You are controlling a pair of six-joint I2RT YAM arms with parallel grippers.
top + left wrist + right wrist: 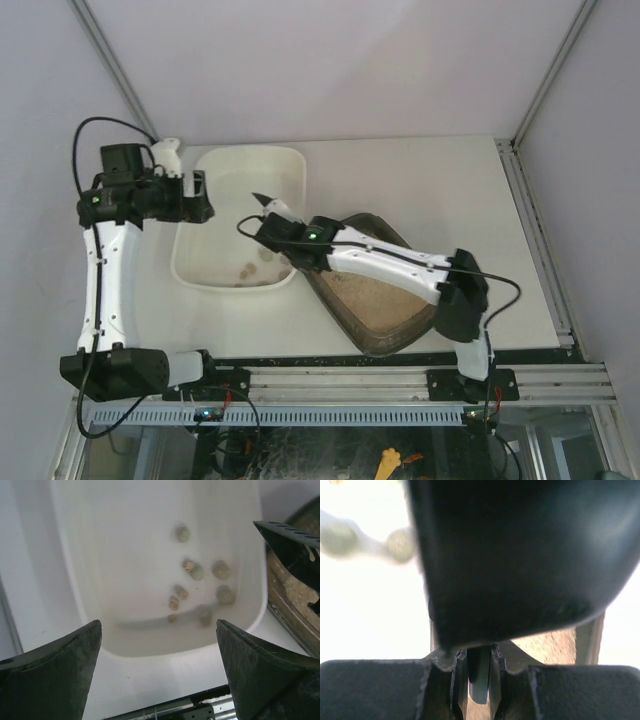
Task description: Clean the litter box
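Observation:
The litter box is a dark tray of beige litter, right of centre and mostly under my right arm; it shows at the right edge of the left wrist view. My right gripper is shut on the handle of a dark scoop, held over the right rim of the white tub. The scoop's tip also shows in the left wrist view. Several tan clumps lie in the tub. My left gripper is open and empty over the tub's left rim.
The white piece at the back left is part of my left gripper. A metal rail runs along the table's near edge, and a channel along its right side. Walls close the back and sides.

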